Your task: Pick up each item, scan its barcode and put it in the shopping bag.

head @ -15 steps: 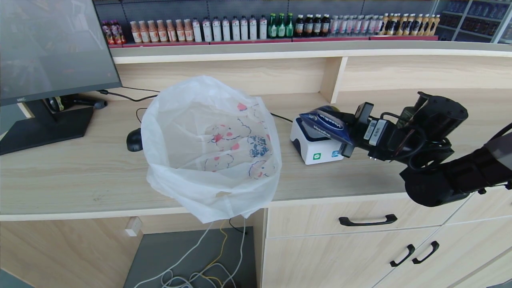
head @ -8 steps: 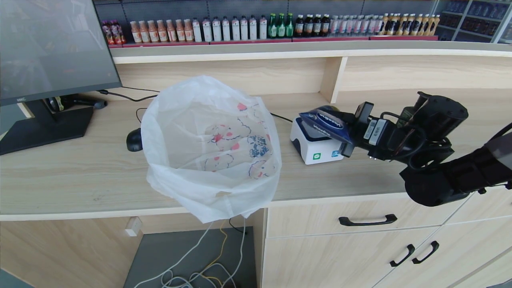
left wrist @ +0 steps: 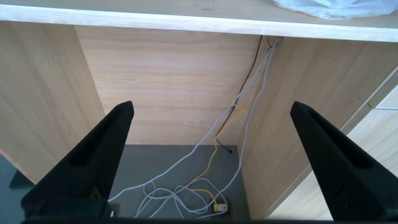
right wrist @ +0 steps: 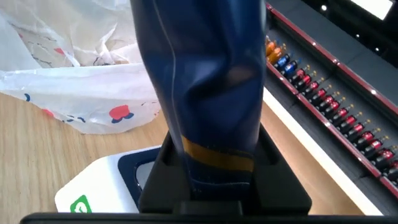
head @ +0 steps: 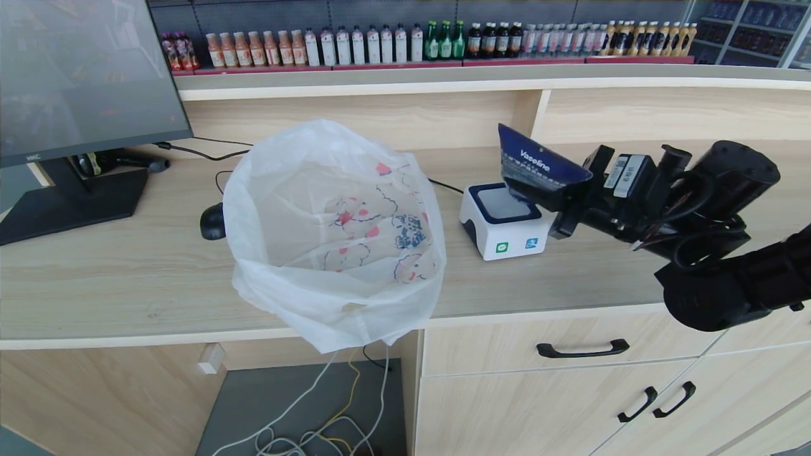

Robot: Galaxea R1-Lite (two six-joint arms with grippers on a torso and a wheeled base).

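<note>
Though lifted clear of the desk [head: 127, 272], pinched fast in the right claw [head: 573, 193]: a dark blue tube [head: 538, 168], gripped near its narrower end, broad flat end tilted up and away from the fingers. Held in the air just above the right side of the white barcode scanner [head: 504, 225], not touching it. Seen from the right wrist as well, with the tube [right wrist: 205, 87] running out from between the fingers, the scanner [right wrist: 106, 186] below and the bag [right wrist: 81, 81] beyond.

Standing on the desk to the left of the scanner, close beside it: the white shopping bag [head: 329, 234], mouth wide open, front edge sagging over the desk's rim. Printed with small red and blue figures.

Down below desk level, spread wide with nothing between its fingers: the left claw [left wrist: 208, 162], facing the open bay under the desk, loose cables [left wrist: 205, 186] on the floor there.

Farther left on the desk, a black mouse [head: 213, 221] just beside the bag and a dark monitor [head: 82, 69] on its stand. Along the shelf behind, a row of bottles [head: 412, 44].
</note>
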